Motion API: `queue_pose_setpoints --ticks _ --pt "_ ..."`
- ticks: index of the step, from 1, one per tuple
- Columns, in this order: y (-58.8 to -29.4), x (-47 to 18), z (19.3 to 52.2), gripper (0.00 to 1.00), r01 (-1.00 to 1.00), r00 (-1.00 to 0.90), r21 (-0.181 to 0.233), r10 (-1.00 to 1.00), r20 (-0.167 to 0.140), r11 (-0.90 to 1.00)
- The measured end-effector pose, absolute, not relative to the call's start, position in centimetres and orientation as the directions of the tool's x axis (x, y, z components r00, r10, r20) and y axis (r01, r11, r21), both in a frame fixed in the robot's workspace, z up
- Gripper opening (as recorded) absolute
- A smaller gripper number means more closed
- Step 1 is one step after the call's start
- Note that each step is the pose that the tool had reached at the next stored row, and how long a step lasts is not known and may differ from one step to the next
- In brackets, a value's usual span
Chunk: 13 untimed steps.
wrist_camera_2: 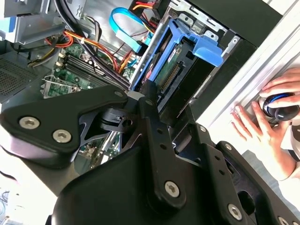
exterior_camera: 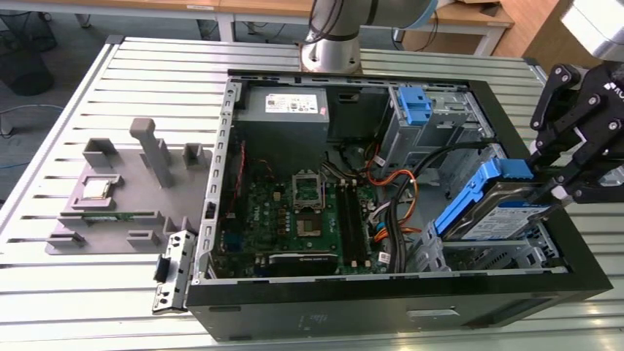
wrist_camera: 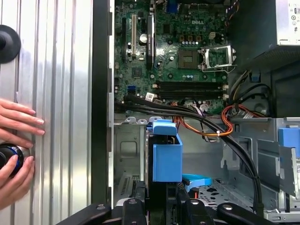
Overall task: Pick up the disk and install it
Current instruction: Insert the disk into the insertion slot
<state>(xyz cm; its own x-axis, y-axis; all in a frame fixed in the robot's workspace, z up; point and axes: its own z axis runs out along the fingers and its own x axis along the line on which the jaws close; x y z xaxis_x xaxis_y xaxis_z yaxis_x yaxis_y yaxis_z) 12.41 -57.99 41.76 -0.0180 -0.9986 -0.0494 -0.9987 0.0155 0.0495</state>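
The disk (exterior_camera: pixel 497 216) is a silver drive with a white-and-blue label in a blue carrier frame. It sits tilted in the drive bay at the front corner of the open computer case (exterior_camera: pixel 390 307), on the exterior view's right. My gripper (exterior_camera: pixel 553 191) is shut on its raised end. The first wrist view looks along the blue carrier (wrist_camera: pixel 166 157), which runs out from between the black fingers (wrist_camera: pixel 136 199) into the metal bay. The second wrist view shows the disk's underside and connector (wrist_camera_2: pixel 171 70) just beyond the finger (wrist_camera_2: pixel 147 101).
A bare blue bracket (exterior_camera: pixel 414 106) sits in the upper bay. Black and orange cables (exterior_camera: pixel 410 183) run beside the disk over the motherboard (exterior_camera: pixel 292 212). A grey fixture (exterior_camera: pixel 127 190) stands on the slatted table. A person's hand (wrist_camera: pixel 14 140) rests beside the case.
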Motion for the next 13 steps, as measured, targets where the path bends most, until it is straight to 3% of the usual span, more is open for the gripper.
queue_pose_setpoints --ticks 13 --pt "-58.2 12.4 39.4 0.35 -0.999 -0.018 0.049 -0.999 -0.049 0.016"
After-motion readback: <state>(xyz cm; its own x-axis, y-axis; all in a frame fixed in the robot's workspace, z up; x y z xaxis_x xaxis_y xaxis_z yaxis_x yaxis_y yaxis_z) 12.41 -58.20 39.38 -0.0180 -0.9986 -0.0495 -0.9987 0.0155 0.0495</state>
